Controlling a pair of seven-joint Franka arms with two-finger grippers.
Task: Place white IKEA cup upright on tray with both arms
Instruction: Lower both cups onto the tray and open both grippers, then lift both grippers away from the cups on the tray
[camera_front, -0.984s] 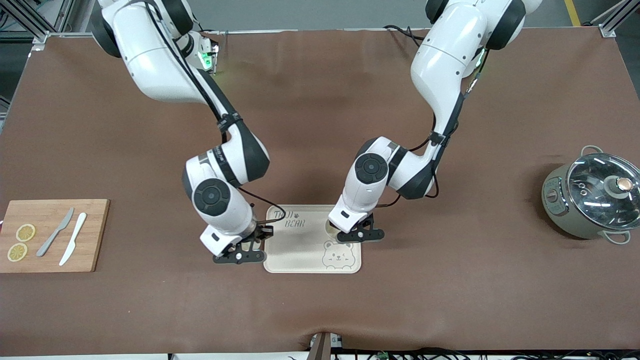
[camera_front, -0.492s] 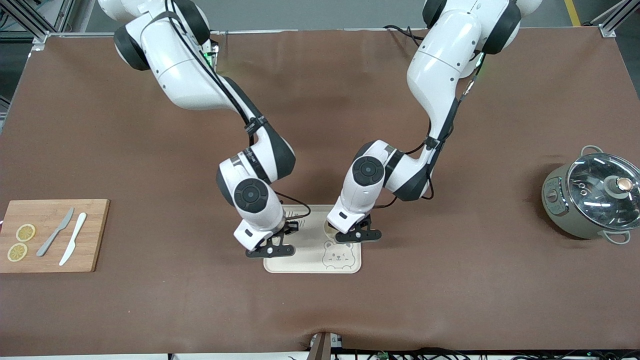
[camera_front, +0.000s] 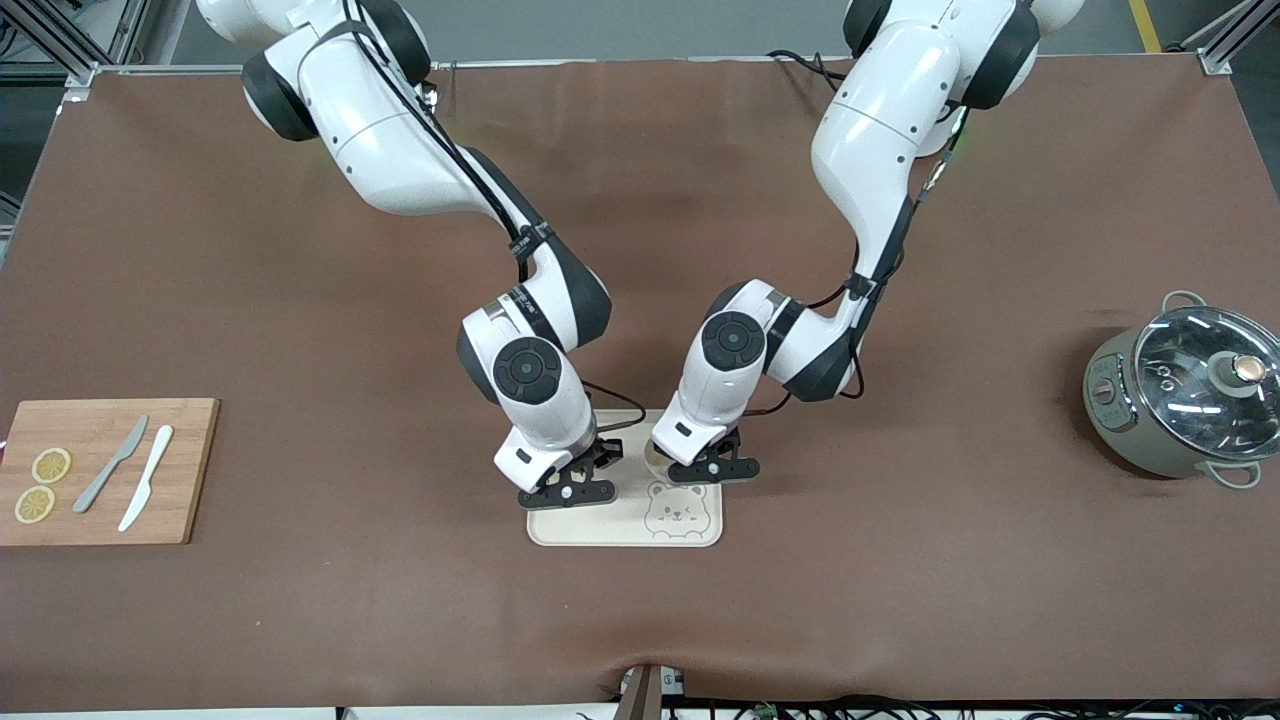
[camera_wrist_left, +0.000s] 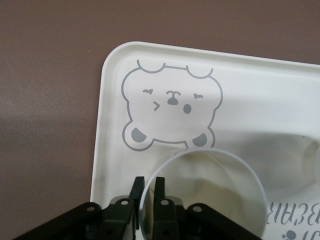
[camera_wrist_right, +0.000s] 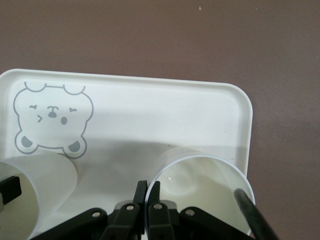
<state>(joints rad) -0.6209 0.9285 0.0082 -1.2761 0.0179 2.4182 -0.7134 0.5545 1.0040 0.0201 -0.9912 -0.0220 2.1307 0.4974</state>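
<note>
placement step: the left end effector (camera_wrist_left: 146, 200) is opening around the rim of a white cup (camera_wrist_left: 202, 192) and the right end effector (camera_wrist_right: 146, 200) is clenched on a second cup (camera_wrist_right: 200, 192), both upright over the tray (camera_front: 560, 533). next, seat the second cup, then release gently.

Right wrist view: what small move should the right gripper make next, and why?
Probably lower straight down a little, then open. The right gripper is shut on the rim of a white cup, upright over the tray; whether its base touches cannot be seen. The left gripper is letting go of a second cup close beside it, so sideways motion looks risky.
</note>
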